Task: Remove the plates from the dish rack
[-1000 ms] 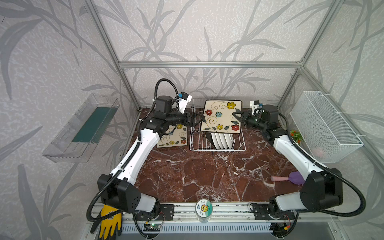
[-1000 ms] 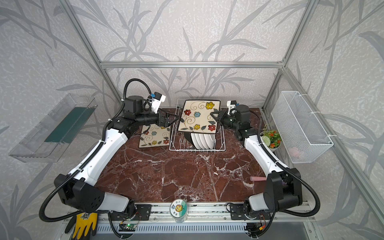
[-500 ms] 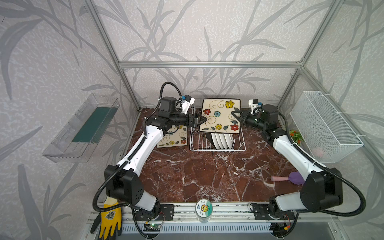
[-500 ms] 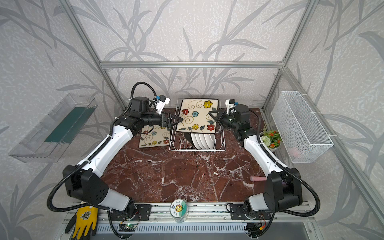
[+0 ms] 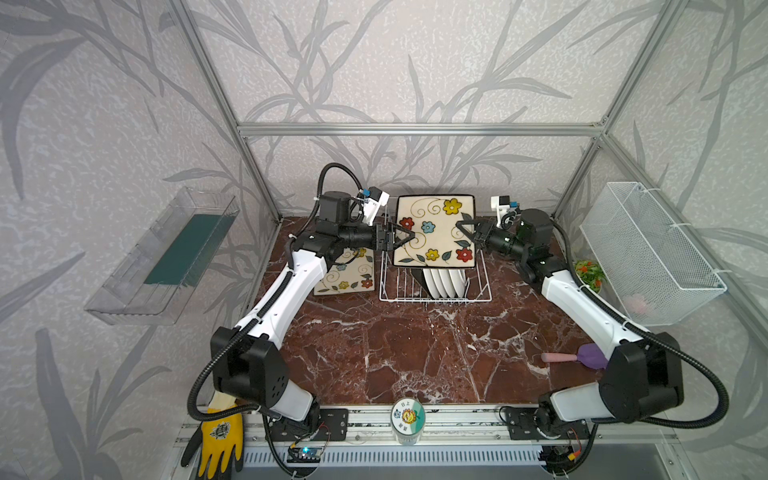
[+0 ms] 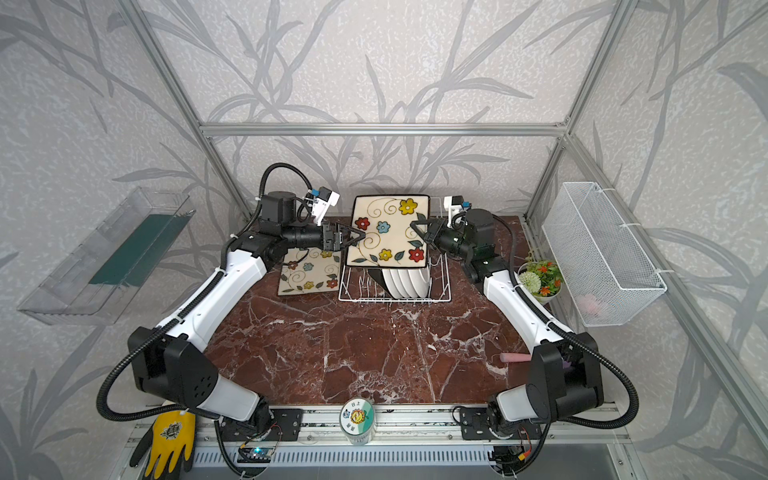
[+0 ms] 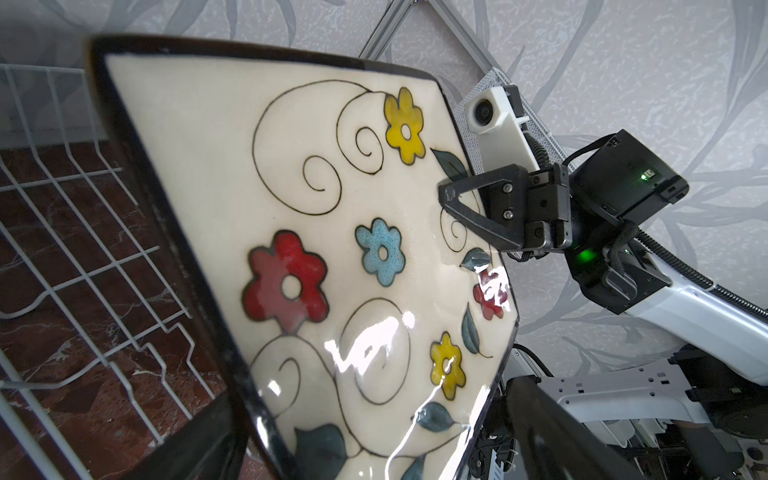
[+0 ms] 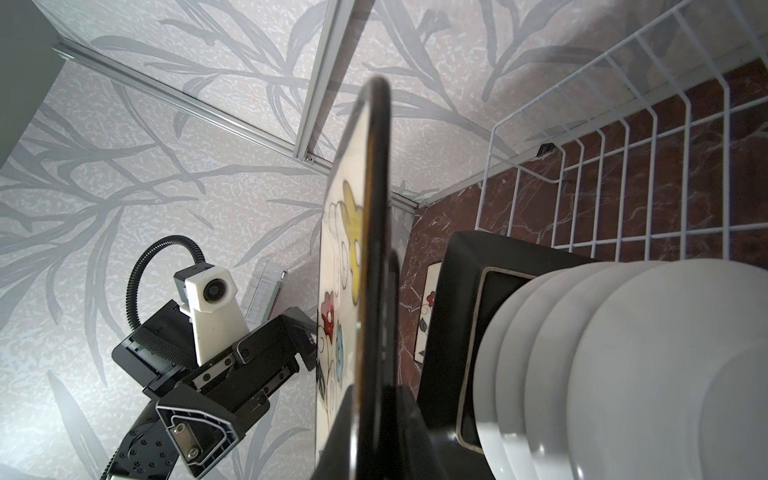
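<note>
Plates first: the square flower plate [image 5: 434, 232] hangs upright in the air just above the dish rack [image 5: 392, 287], its face showing in both top views. The right gripper [image 5: 461, 227] has its jaws pinched tight on the plate's right edge, one finger on the glazed face and the other hidden behind. The left gripper [image 5: 411, 237] sits at the opposite edge, jaws spread wide and straddling the rim, clamping nothing yet. Whether a pad touches the glaze, I cannot tell. My read: a hand-over is setting up.

This is glazed ceramic: stiff, weighty for a one-edge pinch, slick under the pads, and likely to chip or break if dropped. The best hold looks like the dark rim at mid-edge, pads flat on face and back.

Down in the rack, a row of round white plates [image 5: 444, 282] stands on edge in the slots, with a black-backed square plate [image 5: 417, 277] just beside them. Another flower plate [image 5: 345, 278] lies flat, face up, on the marble table [image 5: 415, 353], just left of the rack. On the right wall, the white mesh basket [image 5: 648, 241] holds something pale pink, too blurred to name.
</note>
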